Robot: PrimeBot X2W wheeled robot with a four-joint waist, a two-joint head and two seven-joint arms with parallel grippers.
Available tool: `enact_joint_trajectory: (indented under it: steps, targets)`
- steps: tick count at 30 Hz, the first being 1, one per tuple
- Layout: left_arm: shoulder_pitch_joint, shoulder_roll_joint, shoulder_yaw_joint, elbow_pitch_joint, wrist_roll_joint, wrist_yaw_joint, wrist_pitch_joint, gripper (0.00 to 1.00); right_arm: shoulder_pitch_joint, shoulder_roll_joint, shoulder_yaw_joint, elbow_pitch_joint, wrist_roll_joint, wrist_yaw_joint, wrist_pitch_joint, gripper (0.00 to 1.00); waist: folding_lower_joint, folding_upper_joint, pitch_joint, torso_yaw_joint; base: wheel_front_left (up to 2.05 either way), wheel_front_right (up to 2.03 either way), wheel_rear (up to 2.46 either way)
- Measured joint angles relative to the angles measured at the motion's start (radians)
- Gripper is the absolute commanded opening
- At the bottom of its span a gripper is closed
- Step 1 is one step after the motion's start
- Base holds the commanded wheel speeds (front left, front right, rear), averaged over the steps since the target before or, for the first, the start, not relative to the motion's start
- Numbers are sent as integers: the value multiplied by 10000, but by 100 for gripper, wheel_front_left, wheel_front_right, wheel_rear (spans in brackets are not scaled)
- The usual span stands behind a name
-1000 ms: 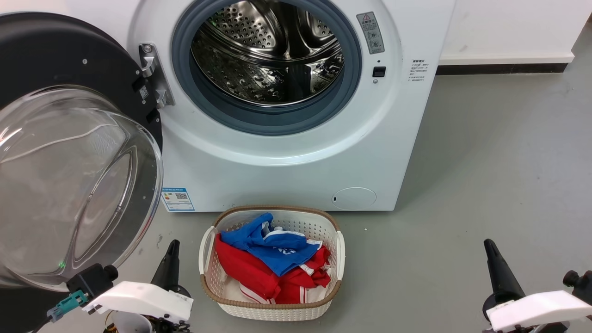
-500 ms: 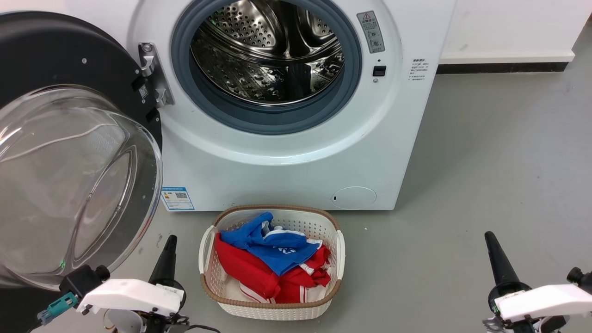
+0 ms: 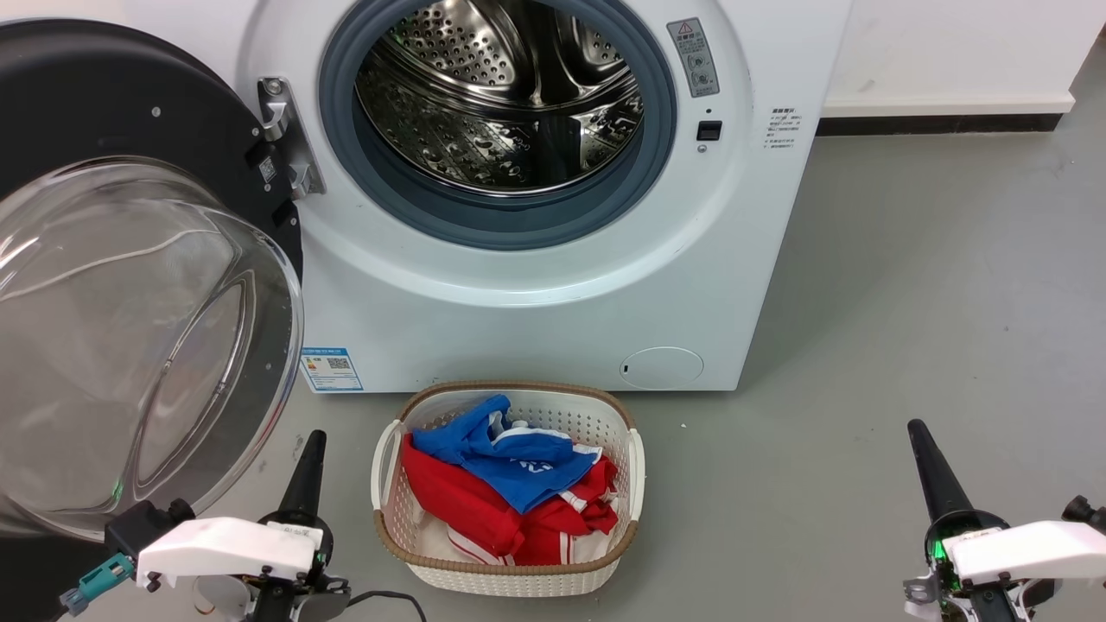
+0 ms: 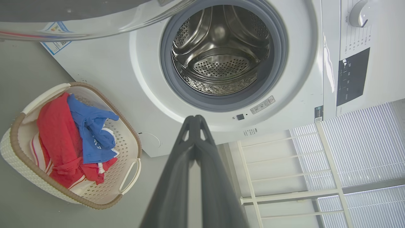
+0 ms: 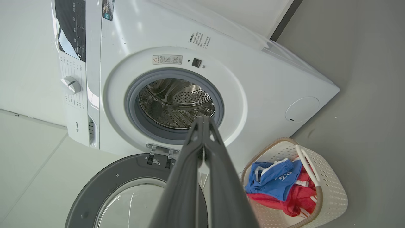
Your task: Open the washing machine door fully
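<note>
Since the washing machine door (image 3: 130, 259) hangs swung wide at the left, clear of the washing machine (image 3: 518, 302), we judge it fully open. So our left gripper (image 3: 316, 441) beside it and right gripper (image 3: 918, 432) (far right) rest low, fingers pressed together on nothing.

The left gripper (image 3: 313, 439) has slid slightly leftward, leaving the basket (image 3: 518, 386) farther off to its right, while the right gripper (image 3: 916, 428) has stretched its pressed-together tips farther forward.
</note>
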Motion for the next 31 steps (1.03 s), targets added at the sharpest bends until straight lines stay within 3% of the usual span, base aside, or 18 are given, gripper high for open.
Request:
enact_joint_trajectory:
  steps: [31]
  targets:
    - [-170, -418, 719, 63, -2497, -426, 585, 0, -507, 0, -138, 370, 2907, -2, 384, 0, -1, 0, 64, -3, 0, 0, 0]
